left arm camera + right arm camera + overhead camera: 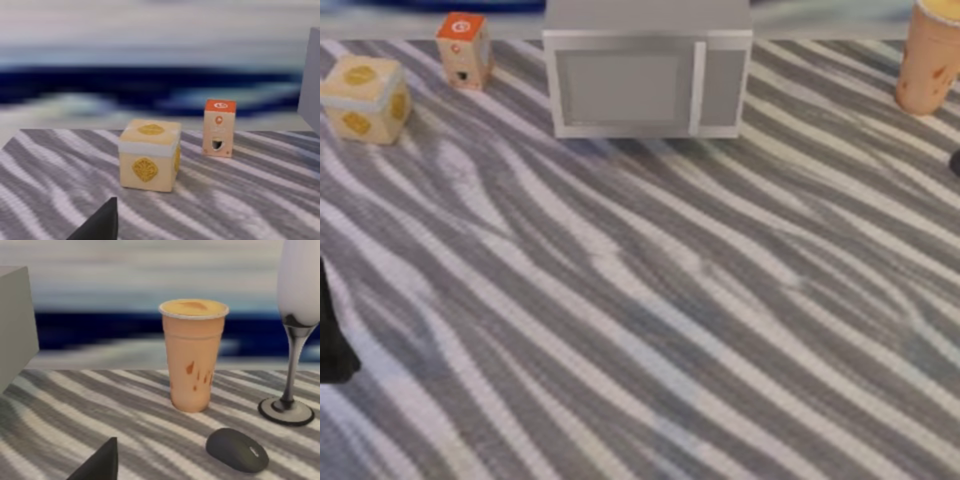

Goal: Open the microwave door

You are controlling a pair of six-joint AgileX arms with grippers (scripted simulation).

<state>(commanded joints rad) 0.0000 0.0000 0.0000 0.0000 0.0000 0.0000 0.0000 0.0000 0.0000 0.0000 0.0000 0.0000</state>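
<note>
Silver-grey, the microwave [648,70] sits at the top centre of the top view, its door [630,85] flush shut, dark window framed pale, vertical bar handle [698,88] at the door's right edge. Both arms look parked: the left gripper [332,345] shows only at the lower left edge, so whether its fingers are apart I cannot tell. The right is out of the top view.

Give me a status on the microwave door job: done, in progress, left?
Done: nothing visible. The microwave door sits flush shut on the microwave, its handle untouched. In hand: nothing. The left gripper is at the table's left edge and the right gripper out of the top view, both far from the handle. Left: reach the handle, grip it and swing the door open.
</note>
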